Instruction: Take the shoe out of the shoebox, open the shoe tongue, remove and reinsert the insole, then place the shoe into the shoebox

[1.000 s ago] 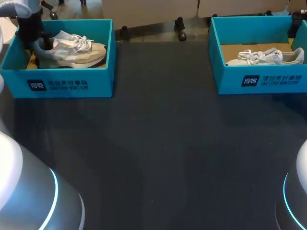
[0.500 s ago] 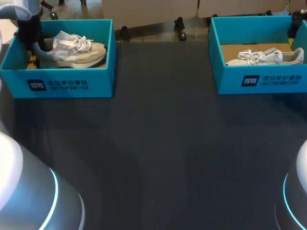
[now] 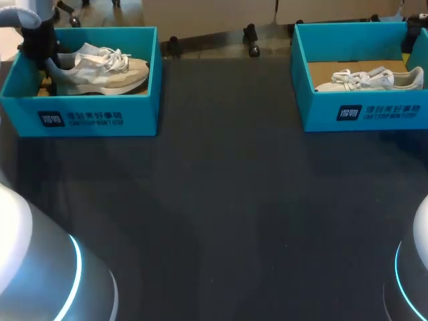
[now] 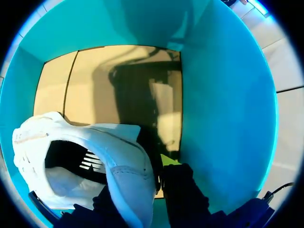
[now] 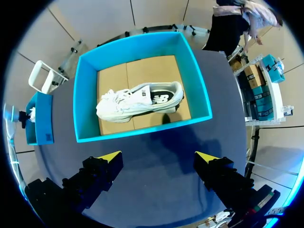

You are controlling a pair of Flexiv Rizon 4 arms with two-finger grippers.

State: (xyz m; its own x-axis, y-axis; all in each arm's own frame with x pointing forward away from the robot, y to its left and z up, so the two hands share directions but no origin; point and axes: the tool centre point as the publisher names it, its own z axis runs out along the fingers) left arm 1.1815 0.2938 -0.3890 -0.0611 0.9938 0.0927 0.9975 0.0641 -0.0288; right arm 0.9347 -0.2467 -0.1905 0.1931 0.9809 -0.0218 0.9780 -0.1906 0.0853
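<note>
1. The left gripper [image 4: 140, 183] is down inside the teal shoebox [image 3: 100, 117]. Its dark fingers are closed on the heel of the shoe [image 4: 95, 156]. One finger is on each side of the smooth white heel panel, and a yellow tip shows just beside the heel's edge.
2. Ahead of those fingers the shoe's mouth gapes. It has a rounded, padded white collar and a dark lining inside, with a few pale stripes printed on it.
3. Beyond the shoe, still ahead of the left gripper, lies the box's flat tan cardboard floor, creased in straight lines. Glossy teal walls rise around it.
4. In the head view the shoe is pale grey-beige with white laces. It lies on its sole along the box, and its toe points away from the left gripper.
5. The right gripper [image 5: 156, 159] hangs above the dark, matte table [image 3: 227, 200]. Its two yellow-tipped fingers are spread wide and hold nothing.
6. Ahead of the right gripper stands a second shoebox [image 5: 142, 130], rectangular and teal with a tan cardboard floor.
7. A second shoe [image 5: 140, 102], white and laced, lies slantwise across that floor with its dark-lined opening facing up.
</note>
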